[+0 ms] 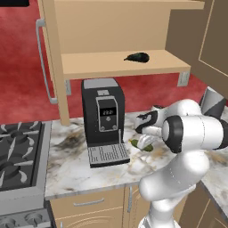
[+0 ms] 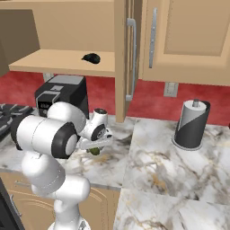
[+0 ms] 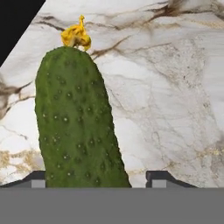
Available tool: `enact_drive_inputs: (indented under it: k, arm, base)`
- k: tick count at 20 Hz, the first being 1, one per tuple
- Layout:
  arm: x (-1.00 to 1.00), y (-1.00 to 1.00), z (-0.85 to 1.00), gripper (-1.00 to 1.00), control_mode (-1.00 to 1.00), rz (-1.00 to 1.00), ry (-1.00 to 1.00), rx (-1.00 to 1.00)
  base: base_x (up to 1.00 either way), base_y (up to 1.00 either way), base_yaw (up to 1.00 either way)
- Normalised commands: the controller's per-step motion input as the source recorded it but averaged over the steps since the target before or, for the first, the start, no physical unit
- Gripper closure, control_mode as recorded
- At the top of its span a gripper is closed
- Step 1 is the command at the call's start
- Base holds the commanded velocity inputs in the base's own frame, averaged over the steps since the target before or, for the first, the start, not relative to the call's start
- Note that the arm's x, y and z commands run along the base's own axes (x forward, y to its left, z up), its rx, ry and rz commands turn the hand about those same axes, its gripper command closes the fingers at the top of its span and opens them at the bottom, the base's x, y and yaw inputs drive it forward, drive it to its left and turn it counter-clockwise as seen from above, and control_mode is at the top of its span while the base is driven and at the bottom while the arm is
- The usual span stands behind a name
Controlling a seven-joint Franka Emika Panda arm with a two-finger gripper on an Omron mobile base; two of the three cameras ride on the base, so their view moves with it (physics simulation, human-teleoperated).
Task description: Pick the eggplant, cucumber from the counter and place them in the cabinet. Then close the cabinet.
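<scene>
At the far left of the left base view sat the stove [image 1: 18, 153], its grey burners level with the counter [image 1: 71, 167]. Next along stood a black coffee machine [image 1: 103, 120] on the marbled stone, under the open cabinet [image 1: 120, 62], whose left door [image 1: 46, 58] swung wide. The eggplant [image 1: 137, 57] lay on the cabinet shelf, towards its right end, dark and glossy. Below and to the right, the gripper [image 1: 143, 143] reached down to the counter just right of the coffee machine, over the cucumber [image 1: 138, 144], which rested on the stone. In the hand view the cucumber [image 3: 76, 120] lay lengthwise between the two finger tips [image 3: 162, 178], its yellow tip pointing away; the left tip sat against its side while the right one stood apart from it, so whether the jaws had caught it I could not tell. Farther right, in the right base view, a paper towel roll [image 2: 192, 125] stood upright on the counter, well apart from the arm.
</scene>
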Motion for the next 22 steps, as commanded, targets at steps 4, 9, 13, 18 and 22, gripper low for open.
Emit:
enact_drive_inputs:
  k: [4, 9, 13, 18, 22]
  arm:
    - [-0.91, 0.00, 0.06, 1.00, -1.00, -0.02, -0.17, 0.00]
    - [-1.00, -0.15, 0.88, 1.00, -1.00, 0.00, -0.22, -0.03]
    - [-0.81, 0.00, 1.00, 1.00, -1.00, 0.00, -0.20, -0.06]
    - [-0.76, 0.00, 1.00, 1.00, -1.00, 0.00, -0.29, -0.13]
    - [-0.61, 0.00, 1.00, 1.00, -1.00, -0.02, -0.39, -0.18]
  base:
    - [0.00, 0.00, 0.00]
    - [0.00, 0.00, 0.00]
    - [0.00, 0.00, 0.00]
    - [0.00, 0.00, 0.00]
    - [0.00, 0.00, 0.00]
